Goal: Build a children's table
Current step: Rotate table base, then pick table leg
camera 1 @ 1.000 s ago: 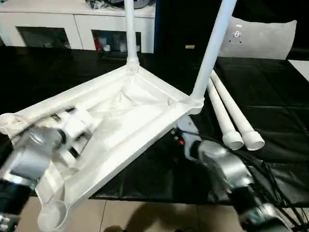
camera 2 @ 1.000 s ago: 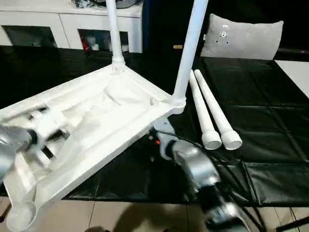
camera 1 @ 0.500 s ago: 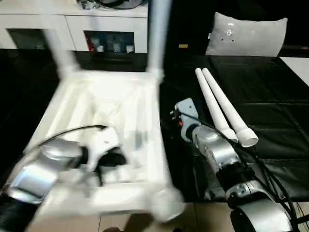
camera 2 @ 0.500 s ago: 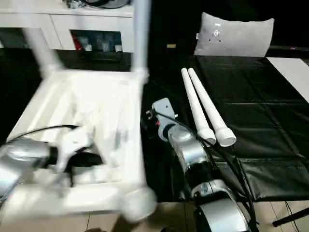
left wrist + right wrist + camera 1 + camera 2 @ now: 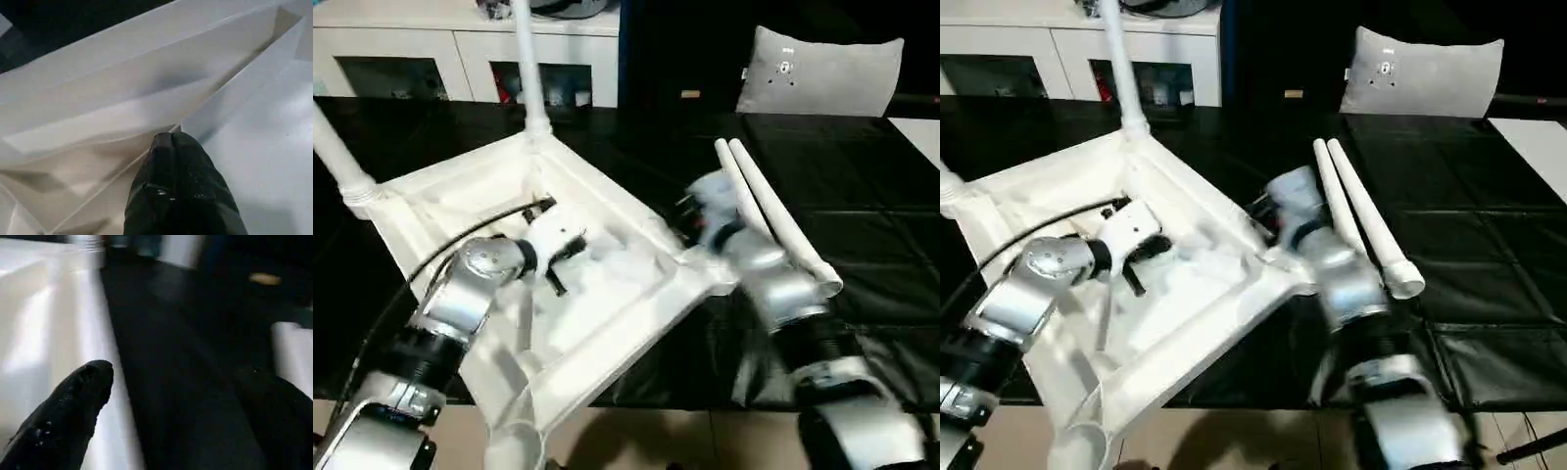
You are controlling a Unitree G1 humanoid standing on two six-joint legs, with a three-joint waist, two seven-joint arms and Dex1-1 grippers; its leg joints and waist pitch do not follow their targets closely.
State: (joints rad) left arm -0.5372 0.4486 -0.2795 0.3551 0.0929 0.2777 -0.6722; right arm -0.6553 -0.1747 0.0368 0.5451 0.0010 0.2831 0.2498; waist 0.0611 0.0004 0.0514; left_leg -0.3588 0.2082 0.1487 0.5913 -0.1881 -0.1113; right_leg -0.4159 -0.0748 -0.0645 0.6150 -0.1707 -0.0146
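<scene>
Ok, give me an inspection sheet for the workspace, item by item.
Surface: black mat, creased, near edge over a tiled floor.
Job's things: table top upside down, ribs showing; two legs fitted, two loose legs side by side on the mat.
Clutter: nothing seen.
Grippers: left gripper shut inside the ribbed underside; right gripper open at the top's edge.
Cables: black cable along the left arm.
Surroundings: white cabinet, grey cushion.

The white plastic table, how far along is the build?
Two white tapered legs stand in corner sockets of the upside-down white plastic tabletop. The shut left gripper is on its ribs. Two loose white legs on the black mat remain.
</scene>
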